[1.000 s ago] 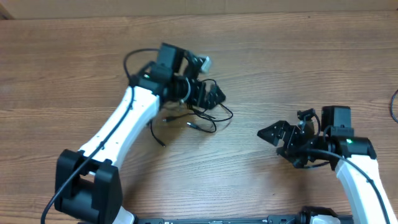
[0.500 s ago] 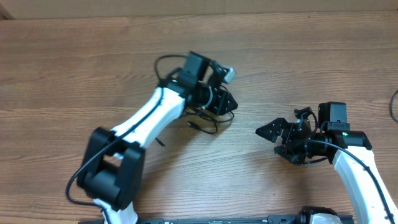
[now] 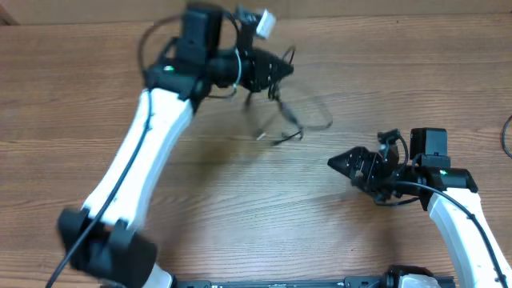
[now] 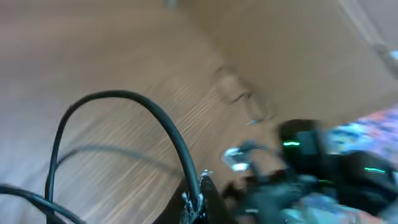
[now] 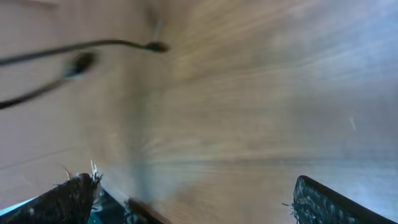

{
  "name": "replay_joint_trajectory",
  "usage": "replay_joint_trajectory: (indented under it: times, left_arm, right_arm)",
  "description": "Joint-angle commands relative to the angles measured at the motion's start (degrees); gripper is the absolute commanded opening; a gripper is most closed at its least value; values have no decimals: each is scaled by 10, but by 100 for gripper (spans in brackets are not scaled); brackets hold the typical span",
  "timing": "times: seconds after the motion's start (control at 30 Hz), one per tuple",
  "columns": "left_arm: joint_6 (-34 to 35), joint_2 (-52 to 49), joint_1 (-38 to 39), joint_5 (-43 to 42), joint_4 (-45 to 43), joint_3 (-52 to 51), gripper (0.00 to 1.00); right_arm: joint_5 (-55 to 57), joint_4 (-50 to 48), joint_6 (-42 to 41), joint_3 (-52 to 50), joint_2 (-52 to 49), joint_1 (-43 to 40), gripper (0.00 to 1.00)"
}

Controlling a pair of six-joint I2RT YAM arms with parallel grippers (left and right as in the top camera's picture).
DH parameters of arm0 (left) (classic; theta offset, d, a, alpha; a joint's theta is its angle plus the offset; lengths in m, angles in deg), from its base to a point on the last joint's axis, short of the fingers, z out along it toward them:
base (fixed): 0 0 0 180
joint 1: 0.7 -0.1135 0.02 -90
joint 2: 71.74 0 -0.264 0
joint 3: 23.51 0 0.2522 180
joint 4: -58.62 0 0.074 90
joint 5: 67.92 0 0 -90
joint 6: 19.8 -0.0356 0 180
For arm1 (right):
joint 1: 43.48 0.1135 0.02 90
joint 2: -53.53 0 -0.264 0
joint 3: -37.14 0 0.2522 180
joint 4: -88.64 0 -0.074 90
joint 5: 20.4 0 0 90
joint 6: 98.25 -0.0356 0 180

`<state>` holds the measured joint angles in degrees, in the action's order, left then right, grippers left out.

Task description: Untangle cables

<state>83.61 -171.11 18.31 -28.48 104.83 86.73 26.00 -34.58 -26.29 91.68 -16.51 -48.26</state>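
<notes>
Left claw (image 3: pixel 270 69) is clamped on the cables (image 3: pixel 285 118), high over the far side of the table (image 3: pixel 416 72), and the whole bunch hangs from it in a loose, blurred tangle. The strands trail down and to the right, plug ends dangling lowest, with a faint shadow on the wood beneath. From the left wrist, one cord (image 4: pixel 165 121) arches up in a big loop and runs straight down into the claw at the bottom edge, with more strands coming in from the left; everything here is smeared, so how the cords cross cannot be made out. Over to the right claw (image 3: pixel 342 163): it is spread wide with nothing in it, sitting low over the near right part of the table and pointing left, well apart from the bunch. Its wrist view shows both fingers (image 5: pixel 68 199) at the bottom corners, bare wood (image 5: pixel 249 93) between them, and two cord ends (image 5: pixel 118 45) at the top left.
</notes>
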Motion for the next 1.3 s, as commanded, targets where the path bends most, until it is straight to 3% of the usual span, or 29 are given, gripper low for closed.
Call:
replay_joint_trajectory:
  times: [0.0,0.2,0.43,0.63,0.8,1.13,1.2,1.27]
  left_arm:
    - [-16,73,17,-49,8,29,4]
    - [-92,119,16,29,73,29,4]
    - [-91,119,16,179,137,29,4]
    - [-85,119,16,191,142,29,4]
    - [-30,119,17,228,160,29,4]
    - [21,119,47,200,186,29,4]
    - [21,119,50,194,186,29,4]
    - [20,119,50,195,186,29,4]
  right_arm:
    - [-31,-54,7,4,0,3,100]
    - [-62,-67,51,78,1,3,100]
    - [-90,23,157,183,26,47,97]
    - [-63,18,197,189,61,152,91]
    - [4,-31,196,189,65,221,84]
    - [235,-168,196,189,0,340,61]
    - [259,-171,196,189,-14,345,49]
    - [254,-166,193,189,-28,347,25]
